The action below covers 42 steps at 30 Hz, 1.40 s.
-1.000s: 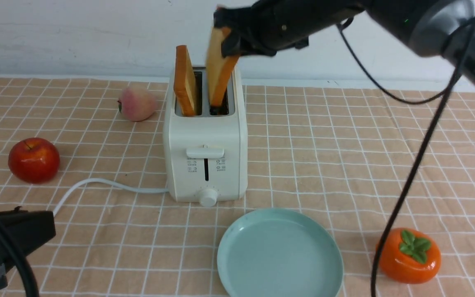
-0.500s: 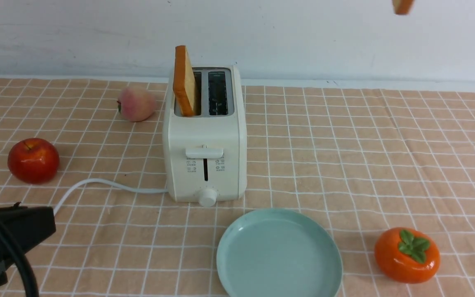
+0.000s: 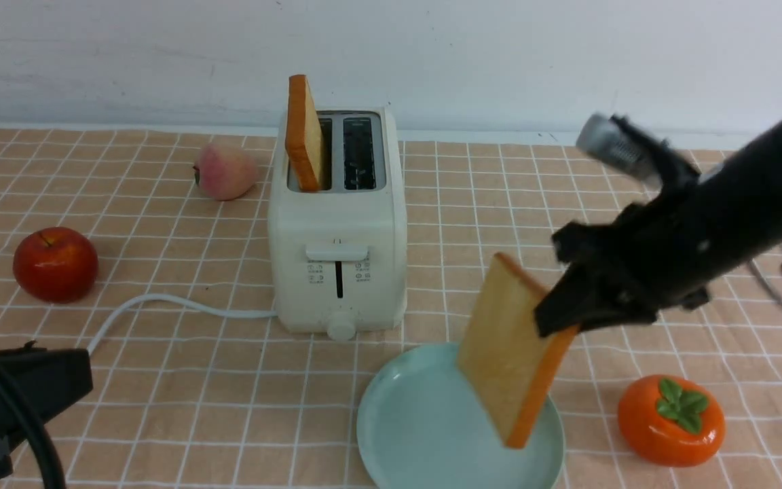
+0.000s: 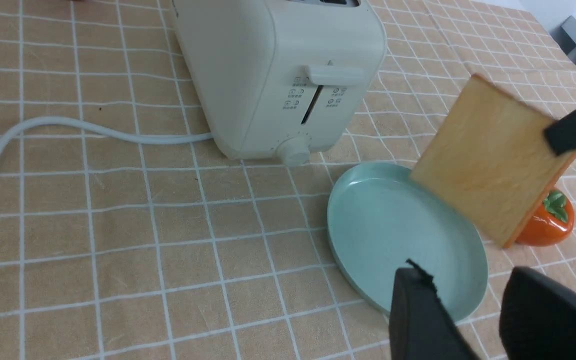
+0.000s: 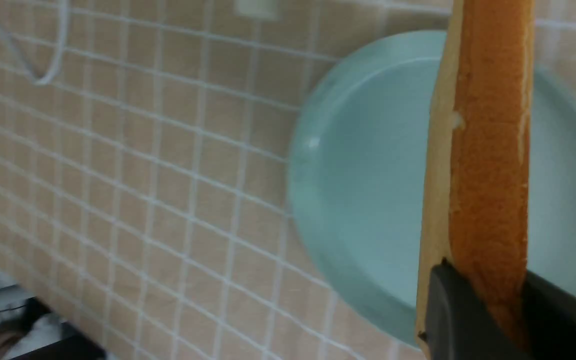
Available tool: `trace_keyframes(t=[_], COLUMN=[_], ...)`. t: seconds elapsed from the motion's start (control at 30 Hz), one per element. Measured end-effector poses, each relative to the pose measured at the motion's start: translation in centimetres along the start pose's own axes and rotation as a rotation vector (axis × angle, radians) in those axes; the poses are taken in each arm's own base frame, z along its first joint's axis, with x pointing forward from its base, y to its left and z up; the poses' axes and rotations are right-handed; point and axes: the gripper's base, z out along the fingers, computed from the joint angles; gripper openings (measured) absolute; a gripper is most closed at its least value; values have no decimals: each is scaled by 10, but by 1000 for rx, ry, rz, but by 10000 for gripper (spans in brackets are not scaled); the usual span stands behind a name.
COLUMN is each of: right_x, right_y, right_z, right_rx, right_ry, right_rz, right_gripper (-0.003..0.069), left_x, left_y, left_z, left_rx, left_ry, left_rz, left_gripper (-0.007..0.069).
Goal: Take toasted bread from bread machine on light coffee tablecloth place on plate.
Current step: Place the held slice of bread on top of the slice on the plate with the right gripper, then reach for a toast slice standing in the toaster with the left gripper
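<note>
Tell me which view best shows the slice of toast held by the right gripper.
The left wrist view: the held toast shows nearly its whole broad face, tilted over the plate. The front view shows it at a slant, one corner hidden by the right gripper. The right wrist view shows only its crust, edge-on.

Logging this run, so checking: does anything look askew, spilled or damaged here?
Nothing spilled or damaged. Only the held toast slice looks askew: it hangs tilted over the plate, pinched near one corner in the right pincer. The second slice stands on edge in the bread machine, in its left slot.
</note>
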Motion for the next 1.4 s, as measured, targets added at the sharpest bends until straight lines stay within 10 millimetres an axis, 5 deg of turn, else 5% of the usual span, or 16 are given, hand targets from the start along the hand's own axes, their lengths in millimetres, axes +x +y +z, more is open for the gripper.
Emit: trace_keyframes(t=[0.2,0.5,0.77,0.87,1.0,1.23,1.4], right_x=[16,21,27,28,15,-17,-21], right_y=[-16,-23,-20,-13,-12,14,66], right_z=[40,48,41,27,0,-65,-115], right_rx=[-146,-147,-113,-69,71,318,285], right_ry=[-98,-70,-18,-4,27,-67,-244], right_rz=[74,118,76,-37,-142,-246,-361], right_gripper=[85,167,442,545,593,547,480], left_x=[1,2,2,2,-2,-9,-9], left_y=[0,-1,0,-1,-1,2,12], left_z=[0,0,0,0,0,20,62], left_rx=[5,6,5,6,12,-10,-80], left_ry=[11,21,25,26,-19,-13,102], left_rz=[-8,-10,-11,-11,-11,-64,-185], left_gripper=[242,240,240,240,240,240,251])
